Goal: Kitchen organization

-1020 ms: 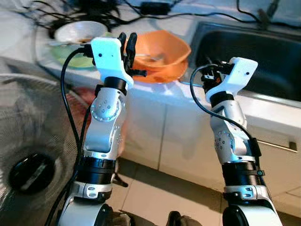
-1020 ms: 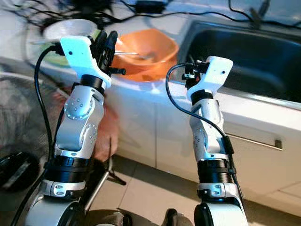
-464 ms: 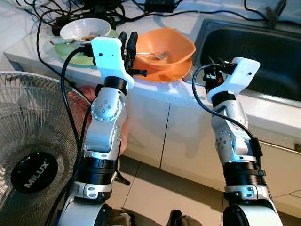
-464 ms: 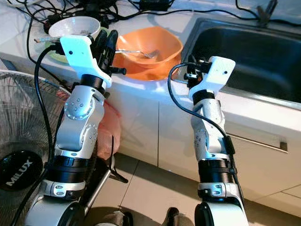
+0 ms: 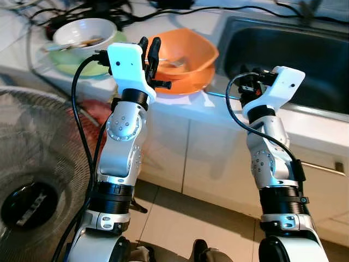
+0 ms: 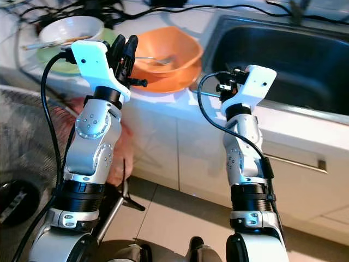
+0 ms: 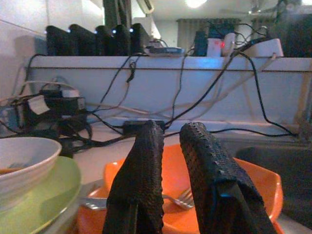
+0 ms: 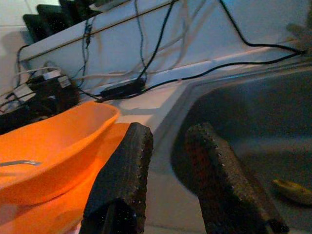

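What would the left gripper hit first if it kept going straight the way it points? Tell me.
Most likely the orange bowl. The left gripper is open, and the left wrist view shows the bowl's near rim and the fork inside it right past the fingertips. How far off the rim is remains unclear.

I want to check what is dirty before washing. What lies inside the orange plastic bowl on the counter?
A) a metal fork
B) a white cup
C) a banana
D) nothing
A: a metal fork rests in the orange plastic bowl, seen past the left claw in its wrist view.
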You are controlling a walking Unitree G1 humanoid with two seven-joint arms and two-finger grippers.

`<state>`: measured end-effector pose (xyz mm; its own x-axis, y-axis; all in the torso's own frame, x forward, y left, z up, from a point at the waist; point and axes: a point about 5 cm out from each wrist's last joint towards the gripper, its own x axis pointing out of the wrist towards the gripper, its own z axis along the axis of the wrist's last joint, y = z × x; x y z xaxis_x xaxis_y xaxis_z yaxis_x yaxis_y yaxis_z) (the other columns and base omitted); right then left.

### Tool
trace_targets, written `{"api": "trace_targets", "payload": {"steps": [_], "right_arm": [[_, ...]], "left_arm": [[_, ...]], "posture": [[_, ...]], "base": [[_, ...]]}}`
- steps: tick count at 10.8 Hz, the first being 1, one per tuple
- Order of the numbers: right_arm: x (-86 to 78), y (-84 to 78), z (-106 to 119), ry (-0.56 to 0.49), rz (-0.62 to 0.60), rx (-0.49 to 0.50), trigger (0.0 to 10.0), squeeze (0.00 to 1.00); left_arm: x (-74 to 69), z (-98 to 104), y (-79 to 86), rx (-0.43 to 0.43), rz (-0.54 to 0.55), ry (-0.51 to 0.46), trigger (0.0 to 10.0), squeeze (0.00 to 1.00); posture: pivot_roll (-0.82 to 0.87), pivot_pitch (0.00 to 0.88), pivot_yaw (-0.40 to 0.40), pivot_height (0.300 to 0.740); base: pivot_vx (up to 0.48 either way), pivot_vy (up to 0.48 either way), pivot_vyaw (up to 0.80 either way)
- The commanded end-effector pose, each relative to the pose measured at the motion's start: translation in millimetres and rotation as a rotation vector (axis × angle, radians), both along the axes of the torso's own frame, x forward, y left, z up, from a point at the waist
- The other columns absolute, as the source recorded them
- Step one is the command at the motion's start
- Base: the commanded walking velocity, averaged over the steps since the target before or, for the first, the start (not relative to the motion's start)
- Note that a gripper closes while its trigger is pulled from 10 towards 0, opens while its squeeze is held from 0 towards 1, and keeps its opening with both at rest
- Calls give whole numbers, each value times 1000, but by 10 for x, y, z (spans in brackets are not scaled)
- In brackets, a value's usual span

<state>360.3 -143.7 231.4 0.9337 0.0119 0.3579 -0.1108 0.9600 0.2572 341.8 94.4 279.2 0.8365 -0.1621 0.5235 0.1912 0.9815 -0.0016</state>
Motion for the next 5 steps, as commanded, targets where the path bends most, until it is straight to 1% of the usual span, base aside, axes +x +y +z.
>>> {"api": "trace_targets", "payload": {"steps": [1,2,5], "right_arm": [[4,22,28,-10,11,8,10000,0],[2,18,38,-17,9,11,10000,0],[3,13,45,-20,4,14,10000,0]], "left_arm": [[-10,18,15,1,0,-14,10000,0],[-14,17,11,2,0,-15,10000,0],[-15,19,8,6,1,-17,10000,0]], "posture": [[88,177,41,740],[89,175,40,740],[88,177,39,740]], "base": [[0,0,0],[277,0,-800],[360,0,0]]}}
